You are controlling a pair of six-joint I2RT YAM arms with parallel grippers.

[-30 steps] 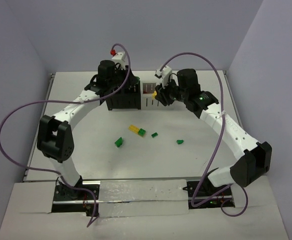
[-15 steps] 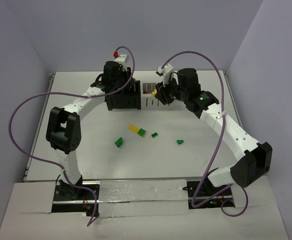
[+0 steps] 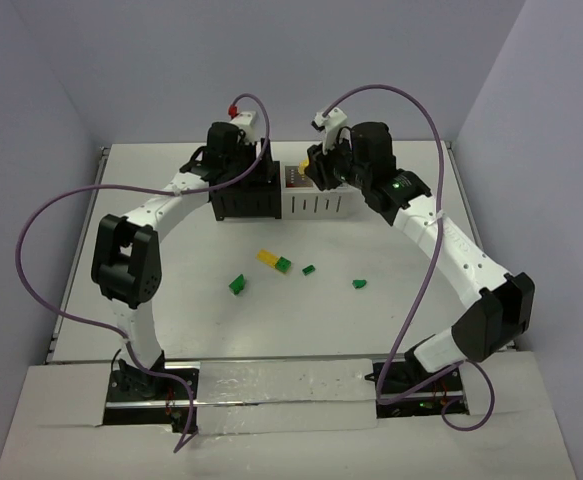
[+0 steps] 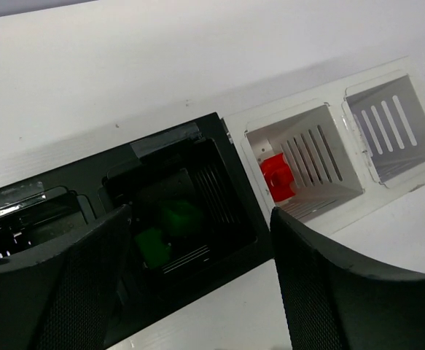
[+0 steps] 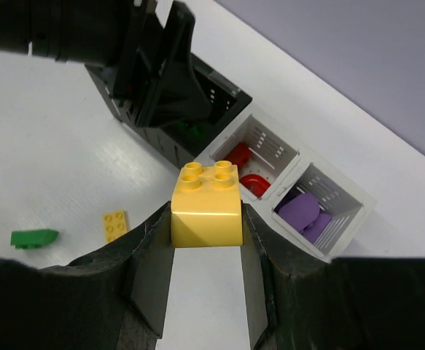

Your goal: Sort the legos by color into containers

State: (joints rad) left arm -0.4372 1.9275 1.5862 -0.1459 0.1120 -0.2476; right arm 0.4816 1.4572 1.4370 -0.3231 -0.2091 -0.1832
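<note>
We judge the sorting well past halfway. In the left wrist view, green bricks (image 4: 160, 226) lie in a black bin (image 4: 219, 157), and a red brick (image 4: 276, 177) sits in the white bin (image 4: 321, 146) beside it. The right wrist view adds purple bricks (image 5: 303, 213) in the end white bin (image 5: 343, 211). The other black bin (image 4: 22, 211) is too dark for us to tell what it holds.

Five pieces are left on the bench (image 3: 171, 300). A flat yellow piece (image 3: 267, 257) touches a green piece (image 3: 284, 264), and three loose green ones (image 3: 236, 285) are spread around them.

The left pincer (image 4: 197, 219) stands wide with nothing between its fingers, hanging over the bin of greens. The right pincer (image 5: 206, 227) is closed on a yellow brick (image 5: 206, 197), held in the air close to the white bins. Since the other three bins each show a colour, we reckon it belongs in the dark black one.

Against a second ago, the left arm has swung, so its elbow sits further right and its pincer has come down lower over the black bins. The right pincer has carried its yellow brick from in front of the white bins toward their back. The five pieces on the bench have not moved.
</note>
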